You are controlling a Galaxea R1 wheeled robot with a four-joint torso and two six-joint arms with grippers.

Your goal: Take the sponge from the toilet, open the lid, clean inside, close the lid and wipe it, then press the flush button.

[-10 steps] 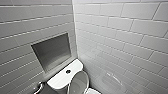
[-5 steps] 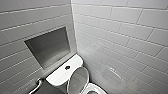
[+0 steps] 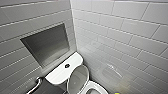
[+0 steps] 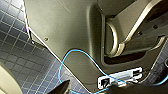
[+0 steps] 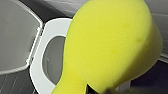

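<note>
The white glossy ceramic toilet (image 3: 58,74) stands in the corner between two walls of pale grey oblong tiles (image 3: 130,42). A dark rectangular niche (image 3: 47,45) is set into the wall behind its tank. The small dark round flush button (image 3: 67,66) sits in the middle of the flat white tank top. The white oval plastic lid (image 3: 78,78) stands raised, leaning back towards the tank, so the white seat ring (image 3: 101,88) and the bowl opening are uncovered. A chrome pipe (image 3: 37,84) shows low on the wall beside the tank.

In the right wrist view the bright yellow foam sponge (image 5: 112,47) looms close to the camera, above the seat ring and off to the side of the raised lid. It is not touching either. Its lower end is squeezed narrow where the right pincer (image 5: 89,90) is closed on it, and we can make out little of the pincer itself. A sliver of the same yellow shows at the lower edge of the head view, just beside the seat.

The left wrist view gives us a thin blue cable (image 4: 62,67) looped across the robot's own dark plate, with a floor of small dark blue square tiles (image 4: 15,57) beyond. We cannot tell whether the left pincer (image 4: 88,90) is open or closed.
</note>
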